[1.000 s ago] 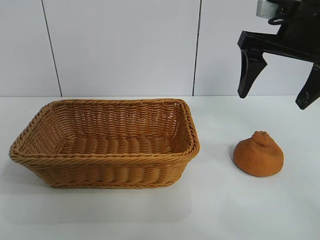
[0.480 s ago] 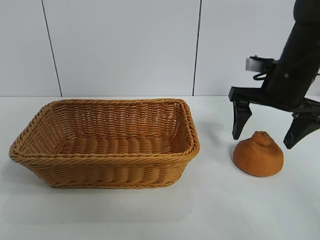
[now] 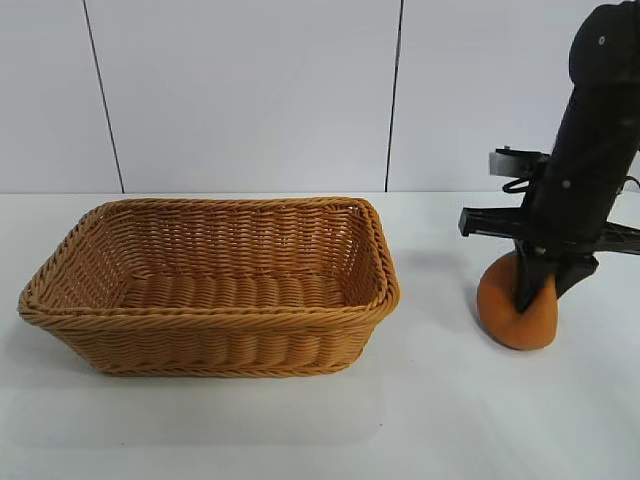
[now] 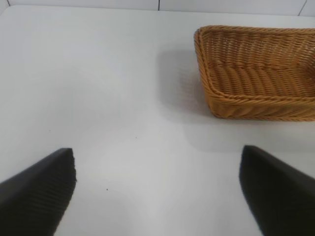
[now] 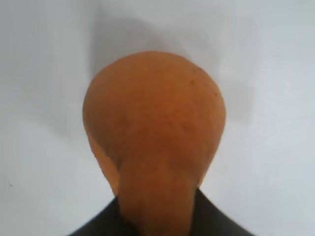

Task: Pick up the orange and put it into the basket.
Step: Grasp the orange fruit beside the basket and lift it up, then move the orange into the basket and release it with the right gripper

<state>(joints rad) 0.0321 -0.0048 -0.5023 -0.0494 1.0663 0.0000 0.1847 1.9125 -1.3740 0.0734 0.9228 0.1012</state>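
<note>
wall (image 3: 250, 95): pale panels, 2 dark vertical seams | table (image 3: 430, 420): white, matte | light: soft, even

A lab test bench: bare white table (image 3: 200, 430) against a plain white panelled wall (image 3: 250, 90).

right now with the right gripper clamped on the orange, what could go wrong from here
1. The right gripper pinches the orange so hard that the fruit looks squashed narrow; it may squeeze out or tear on lifting.
2. The orange sits on the table apart from the basket; a low carry could catch the near braided rim.
3. The left gripper hangs open, away from the orange, so it cannot save a drop.
</note>
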